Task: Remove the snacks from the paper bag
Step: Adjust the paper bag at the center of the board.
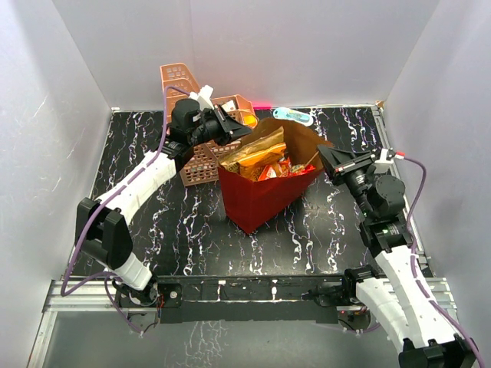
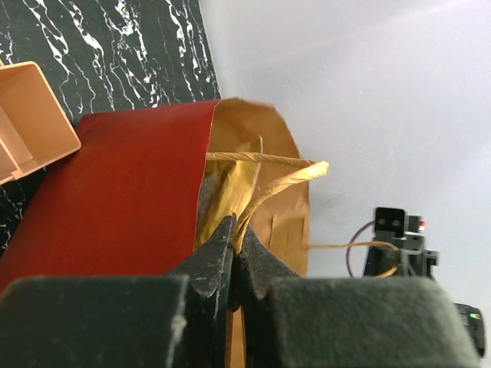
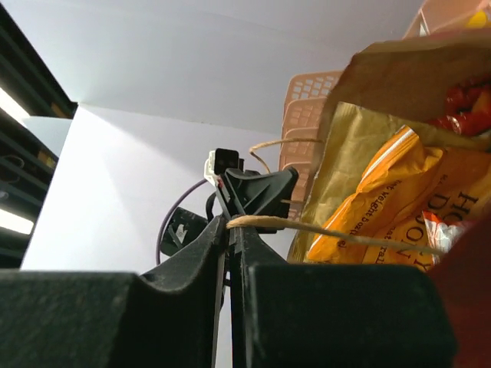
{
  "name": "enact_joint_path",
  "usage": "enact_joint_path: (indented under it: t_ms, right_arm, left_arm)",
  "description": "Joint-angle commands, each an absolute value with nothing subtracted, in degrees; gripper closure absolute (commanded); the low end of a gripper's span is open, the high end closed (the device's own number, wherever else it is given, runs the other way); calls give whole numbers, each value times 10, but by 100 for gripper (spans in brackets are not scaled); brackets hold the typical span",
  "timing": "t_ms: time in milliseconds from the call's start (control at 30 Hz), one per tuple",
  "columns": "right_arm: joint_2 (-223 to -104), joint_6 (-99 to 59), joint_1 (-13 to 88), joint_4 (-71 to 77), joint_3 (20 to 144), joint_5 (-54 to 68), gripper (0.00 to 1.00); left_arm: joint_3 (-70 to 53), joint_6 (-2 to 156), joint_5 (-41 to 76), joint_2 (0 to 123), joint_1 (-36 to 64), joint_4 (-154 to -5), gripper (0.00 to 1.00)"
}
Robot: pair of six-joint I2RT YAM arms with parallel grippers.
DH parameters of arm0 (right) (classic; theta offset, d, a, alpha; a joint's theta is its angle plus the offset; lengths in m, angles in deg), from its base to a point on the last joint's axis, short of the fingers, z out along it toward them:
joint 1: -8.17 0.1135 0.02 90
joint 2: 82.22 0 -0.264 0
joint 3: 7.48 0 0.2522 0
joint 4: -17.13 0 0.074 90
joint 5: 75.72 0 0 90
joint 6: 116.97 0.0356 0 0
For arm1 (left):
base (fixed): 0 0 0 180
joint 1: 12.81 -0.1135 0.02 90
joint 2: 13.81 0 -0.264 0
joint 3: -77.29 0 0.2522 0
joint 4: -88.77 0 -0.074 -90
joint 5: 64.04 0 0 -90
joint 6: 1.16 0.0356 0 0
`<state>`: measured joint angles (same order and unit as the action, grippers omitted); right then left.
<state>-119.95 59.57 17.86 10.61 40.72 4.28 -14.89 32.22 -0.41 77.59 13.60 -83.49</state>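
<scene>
The paper bag (image 1: 257, 201), red outside and brown inside, stands open mid-table. Snacks fill it: a tan-gold chip bag (image 1: 253, 151) and red and orange packets (image 1: 278, 169). My left gripper (image 1: 241, 132) is at the bag's far-left rim, shut on a twine handle (image 2: 265, 159) that runs into its tips (image 2: 239, 230). At the bag's right side, my right gripper (image 1: 325, 159) is shut on the other twine handle (image 3: 337, 234), pinched at its tips (image 3: 231, 225). The right wrist view looks into the bag at an orange chip bag (image 3: 399, 203) and a red packet (image 3: 464, 107).
A peach tiered rack (image 1: 184, 84) stands behind and left of the bag, close to my left arm; it also shows as the rack (image 3: 307, 115). A small blue-green bottle (image 1: 293, 116) lies at the back wall. White walls enclose the table.
</scene>
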Motion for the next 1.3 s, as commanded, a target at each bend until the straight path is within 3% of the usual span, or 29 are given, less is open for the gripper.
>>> enact_joint_path:
  t_ms: [0,100,233,400,500,933,1267]
  right_arm:
    - [-1174,512,177,118,500,111,93]
    - [-1160,444,177,83,530,144,93]
    - [-1159,372,177,3,581,192,93]
    - [-1187,237,177,-42,638,233,93]
    - [-1226,144,177,-80,692,245,93]
    - [-1349,-124,178,-204,901,244,93]
    - [-1443,-310,177,-252,999,156,93]
  left_arm:
    - [-153,312,-20,721,136,-869,96]
    - [-158,317,-17,717,136,-858,87]
    - [-162,335,-2,708,136,-828,62]
    - [-174,389,33,683,136,-742,21]
    - [-177,436,59,658,136,-685,2]
    - [-157,583,208,530,136,-502,2]
    - [-139,565,129,513,137,-504,2]
